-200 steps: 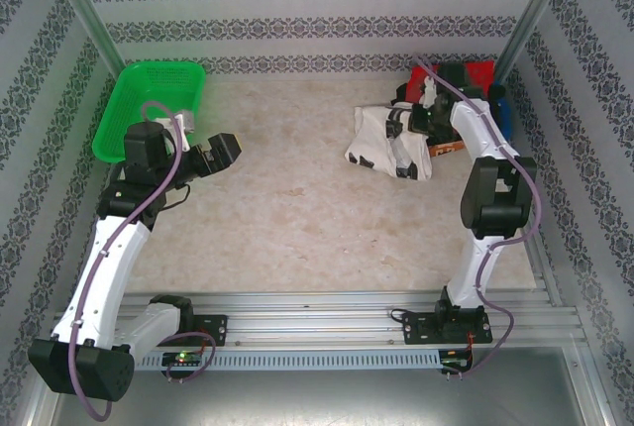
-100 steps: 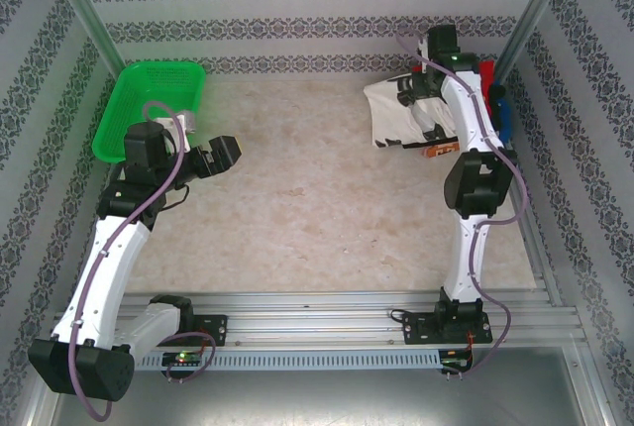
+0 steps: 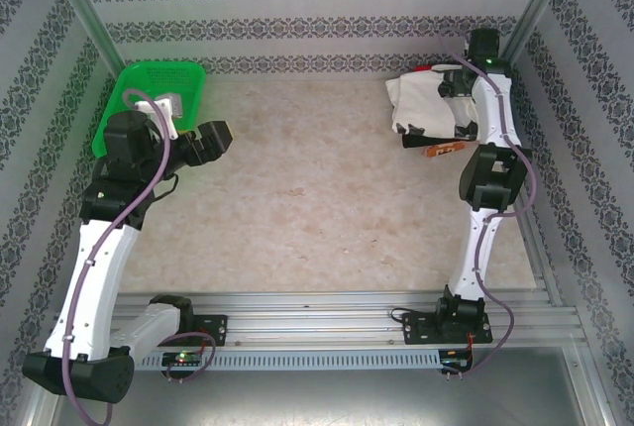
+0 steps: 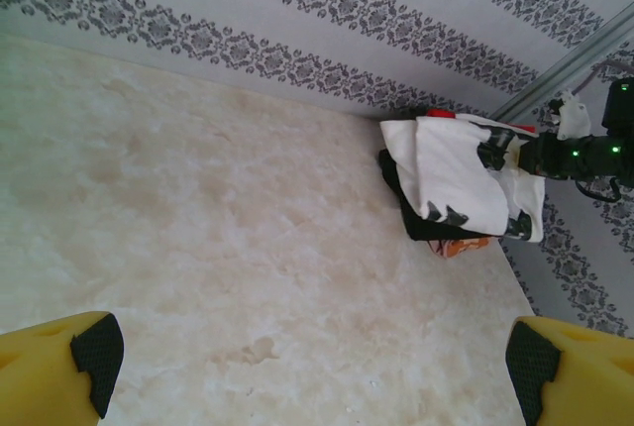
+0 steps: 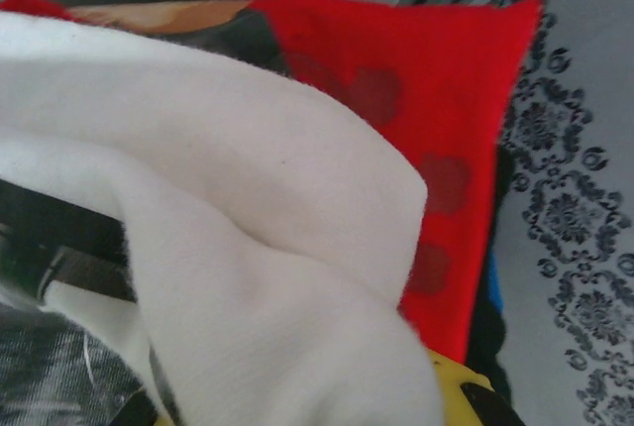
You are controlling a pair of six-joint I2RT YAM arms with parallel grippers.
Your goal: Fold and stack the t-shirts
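The white shirt, soft and bunched, lies over a fuzzy red shirt and a black shirt at the far right corner of the table. The right claw pinches it tight. This looks like the stacking step. Next it needs laying flat and neat. The left claw is spread wide near the green mesh basket, far left.

Damask-striped walls, beige marbled tabletop, metal corner posts.
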